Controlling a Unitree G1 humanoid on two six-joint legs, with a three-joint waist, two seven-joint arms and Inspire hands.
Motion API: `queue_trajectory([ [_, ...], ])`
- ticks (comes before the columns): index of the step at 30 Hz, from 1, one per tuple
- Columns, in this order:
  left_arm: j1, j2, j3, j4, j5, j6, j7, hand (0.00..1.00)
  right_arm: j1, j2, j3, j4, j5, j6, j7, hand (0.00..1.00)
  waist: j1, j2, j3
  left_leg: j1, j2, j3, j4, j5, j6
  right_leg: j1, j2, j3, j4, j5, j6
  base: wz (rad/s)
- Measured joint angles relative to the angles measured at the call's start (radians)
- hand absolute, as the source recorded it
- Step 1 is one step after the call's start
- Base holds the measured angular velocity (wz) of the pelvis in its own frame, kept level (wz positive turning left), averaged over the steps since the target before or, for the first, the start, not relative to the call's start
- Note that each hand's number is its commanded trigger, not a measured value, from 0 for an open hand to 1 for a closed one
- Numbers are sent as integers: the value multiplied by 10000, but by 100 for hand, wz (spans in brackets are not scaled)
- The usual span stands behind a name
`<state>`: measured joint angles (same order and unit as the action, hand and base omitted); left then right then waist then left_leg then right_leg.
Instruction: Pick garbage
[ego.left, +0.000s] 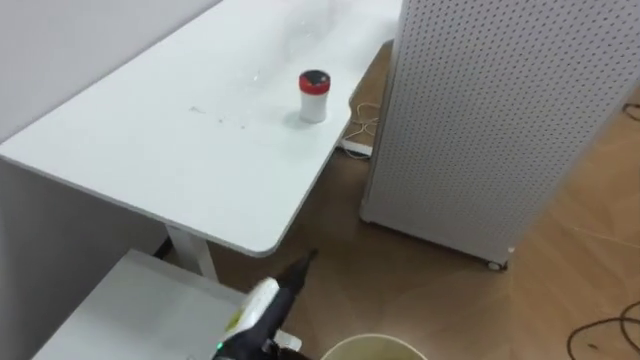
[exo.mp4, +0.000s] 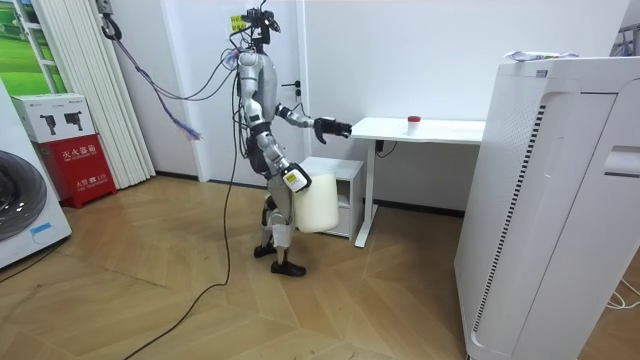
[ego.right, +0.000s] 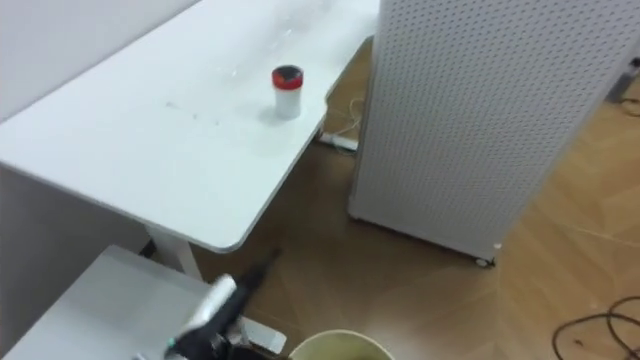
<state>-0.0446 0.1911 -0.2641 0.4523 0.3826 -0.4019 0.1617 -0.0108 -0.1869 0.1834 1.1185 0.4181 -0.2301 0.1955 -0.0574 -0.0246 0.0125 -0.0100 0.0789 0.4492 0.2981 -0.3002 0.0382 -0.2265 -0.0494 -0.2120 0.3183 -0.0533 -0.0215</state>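
Small white jar (ego.left: 313, 95) with a red lid stands upright on the white table (ego.left: 150, 150), untouched.

The left hand (ego.left: 300, 268) hovers just off the table's near corner, well apart from the jar. Its dark fingers are stretched out straight and hold nothing. The right hand (exo.mp4: 296, 184) is down by the hip at the rim of a cream bucket (exo.mp4: 318, 205) that is off the floor; it is clasped round the rim. The robot stands at the table's end, facing it, in front of a low white cabinet (ego.left: 120, 310). A tall white perforated unit (ego.left: 480, 120) stands on the floor just beside the table. At the room view's left, a red box (exo.mp4: 75, 165) bears white writing too small to read.
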Motion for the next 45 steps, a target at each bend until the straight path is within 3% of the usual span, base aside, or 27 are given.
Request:
queue_trajectory([
  [4,39,-3,337,-598,-193,-184,546,0,64,-42,-86,14,-16,-24,-208,100,47,77,-15,396,2,135,-261,-7,-18,285,23,-144,-122,-8,-3,-7],
  [10,628,-27,1091,-1897,-953,-277,1331,0,397,-51,-194,-238,-330,-91,-286,100,92,167,-45,951,69,144,-539,30,-127,900,213,-343,-569,-10,-1,0],
  [15,824,-126,1660,-2387,-1441,-275,1632,0,442,-32,-185,-230,-369,-91,-77,100,360,155,-51,1221,233,411,-20,-8,-194,1160,219,-941,-542,-185,-227,-22],
  [18,1014,-145,1792,-2598,-1548,-275,1918,0,575,-5,-180,-209,-414,-88,66,100,403,151,-46,1386,258,-292,222,-9,-196,1301,290,-735,-576,-371,-353,-30],
  [20,1079,-146,1872,-2646,-1561,-274,2171,0,687,-6,-179,-217,-454,-84,62,100,474,167,-45,1541,140,-960,84,9,-247,1287,538,-251,-545,-444,-444,-41],
  [21,1092,-145,1882,-2681,-1561,-274,2236,0,701,-6,-179,-218,-465,-80,59,100,543,169,-45,1597,132,-1095,24,32,-287,1264,616,-120,-545,-437,-477,-65],
  [23,1237,-145,1958,-2893,-1548,-276,2406,0,705,-20,-183,-218,-525,-78,28,100,675,199,-48,1555,105,-1959,33,35,-302,1250,830,221,-541,-360,-669,-65],
  [26,1332,-146,2038,-3043,-1552,-281,2507,0,795,-45,-192,-219,-523,-78,30,100,629,232,-54,1566,86,-2785,98,5,-356,1209,1057,543,-479,-428,-783,-29],
  [30,1338,-152,2054,-3096,-1559,-365,2724,0,819,-48,-191,-270,-555,-71,32,100,690,284,-63,1607,45,-3332,142,20,-388,1190,1235,902,-414,-472,-864,-30],
  [32,1336,-161,2056,-3102,-1551,-437,2852,0,797,-58,-229,-350,-721,-71,32,100,723,292,-75,1609,-73,-3961,37,85,-503,1165,1263,1101,-424,-437,-902,-23],
  [39,1378,-139,2049,-3098,-1564,-448,3363,0,799,-73,-156,-633,-737,67,-132,100,864,287,-83,1777,-243,-4093,-310,116,-547,1041,1279,1400,-254,-344,-777,-15],
  [45,1490,-105,2058,-3065,-1954,-446,3414,0,774,-66,-87,-742,-751,116,-112,100,866,295,-62,1839,-596,-3904,-299,95,-510,644,996,1309,394,-404,-606,-16],
])
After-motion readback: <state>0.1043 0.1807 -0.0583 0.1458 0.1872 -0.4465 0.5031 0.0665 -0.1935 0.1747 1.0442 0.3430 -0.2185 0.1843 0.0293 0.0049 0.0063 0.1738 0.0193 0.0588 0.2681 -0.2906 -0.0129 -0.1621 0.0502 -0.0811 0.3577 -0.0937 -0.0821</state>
